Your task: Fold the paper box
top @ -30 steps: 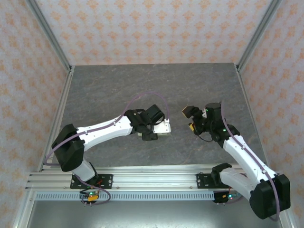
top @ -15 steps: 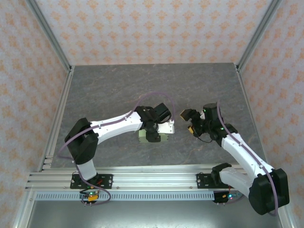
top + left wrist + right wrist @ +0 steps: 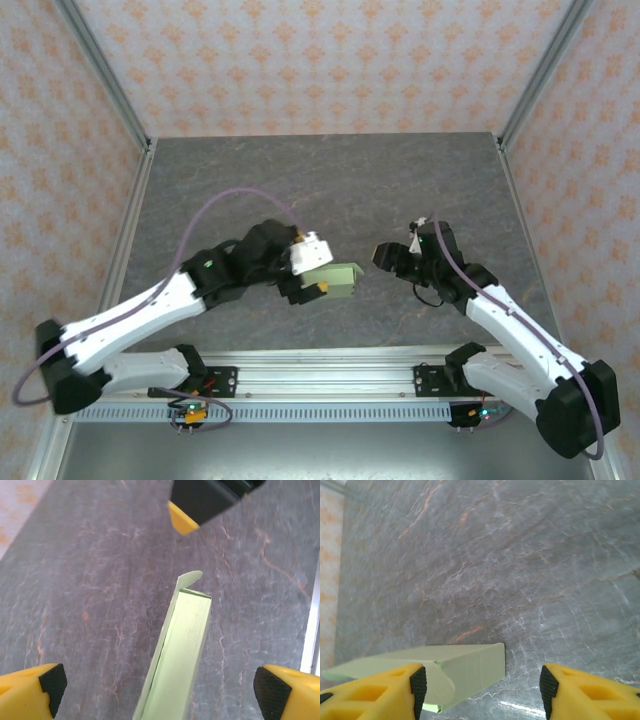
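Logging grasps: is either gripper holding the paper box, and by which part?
Nothing is held. The paper box sits untouched below the wide-open fingers of the left gripper; the right gripper is open too.

We found the paper box (image 3: 343, 278) lying on the front half of the table (image 3: 300, 180), between the two arms. The left gripper (image 3: 318, 282) hung above and to its left, its fingers (image 3: 30, 692) wide open without touching it. The right gripper (image 3: 385, 257) hung near on the box's right, apart from it.
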{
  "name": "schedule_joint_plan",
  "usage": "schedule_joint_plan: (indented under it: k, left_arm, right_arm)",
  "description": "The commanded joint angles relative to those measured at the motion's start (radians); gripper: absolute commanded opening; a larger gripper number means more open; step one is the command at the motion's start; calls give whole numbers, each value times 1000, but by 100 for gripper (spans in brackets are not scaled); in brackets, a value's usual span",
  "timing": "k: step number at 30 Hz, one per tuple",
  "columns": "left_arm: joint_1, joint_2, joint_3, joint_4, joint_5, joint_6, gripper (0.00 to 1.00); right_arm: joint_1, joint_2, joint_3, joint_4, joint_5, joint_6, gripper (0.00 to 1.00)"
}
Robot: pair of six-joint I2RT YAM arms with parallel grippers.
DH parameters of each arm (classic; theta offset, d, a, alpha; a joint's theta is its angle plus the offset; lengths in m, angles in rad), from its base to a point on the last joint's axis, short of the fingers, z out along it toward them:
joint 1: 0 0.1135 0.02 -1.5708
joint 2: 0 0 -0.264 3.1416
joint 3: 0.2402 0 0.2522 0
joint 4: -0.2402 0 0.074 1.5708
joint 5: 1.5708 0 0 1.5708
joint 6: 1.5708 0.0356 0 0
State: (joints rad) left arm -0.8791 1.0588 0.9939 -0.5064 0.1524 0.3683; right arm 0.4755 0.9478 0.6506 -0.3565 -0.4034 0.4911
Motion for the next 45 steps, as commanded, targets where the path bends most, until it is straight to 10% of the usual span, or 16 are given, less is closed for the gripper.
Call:
schedule_joint_plan:
  k: [1,4,9,14,29,45]
  left_arm:
    - [15,-170,-126,111,-195,-284,100]
    - [19,-301,-200,57,-485,-515,100]
    - [32,-196,-176,-42,-343,-501,100]
    - [33,-18,-102,-60,-259,-515,65]
    - [32,52,-168,12,-271,-538,50]
    - [32,-66,-227,25,-208,-632,66]
  right_arm:
    - [80,9,23,33,103,-213,61]
    - [164,12,24,40,188,-340,61]
    - [232,75,78,17,241,-453,58]
    - [251,157,156,-40,227,-434,47]
    - [261,192,172,-62,181,-360,42]
    - [261,109,119,-52,172,-524,53]
